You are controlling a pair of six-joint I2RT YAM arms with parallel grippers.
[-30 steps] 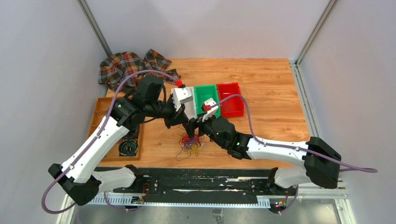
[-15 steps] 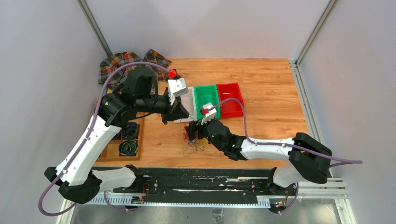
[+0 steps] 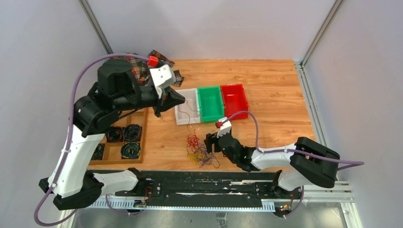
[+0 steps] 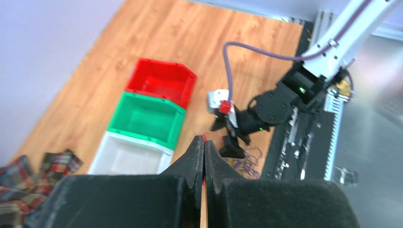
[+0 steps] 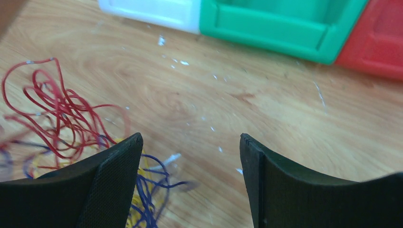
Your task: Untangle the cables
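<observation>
The cables (image 3: 198, 151) lie as a loose tangle of red, purple and yellow wires near the table's front edge. My left gripper (image 3: 182, 100) hangs high over the white bin, shut on a thin red cable that runs down toward the tangle; red shows between its fingertips (image 4: 204, 139). My right gripper (image 3: 208, 142) sits low at the tangle's right side, open, with bare wood between its fingers (image 5: 190, 142). The red loops (image 5: 52, 111) lie left of it, and purple strands (image 5: 152, 180) reach past its left finger.
A white bin (image 3: 186, 107), a green bin (image 3: 210, 103) and a red bin (image 3: 234, 100) stand in a row mid-table. At the left is a wooden tray (image 3: 141, 137) with dark coiled cords. A plaid cloth (image 3: 142, 69) lies at the back left.
My left gripper has risen and swung back to the left, drawing a red strand out of the tangle. The right gripper has dropped toward the front edge, and the tangle has spread.
</observation>
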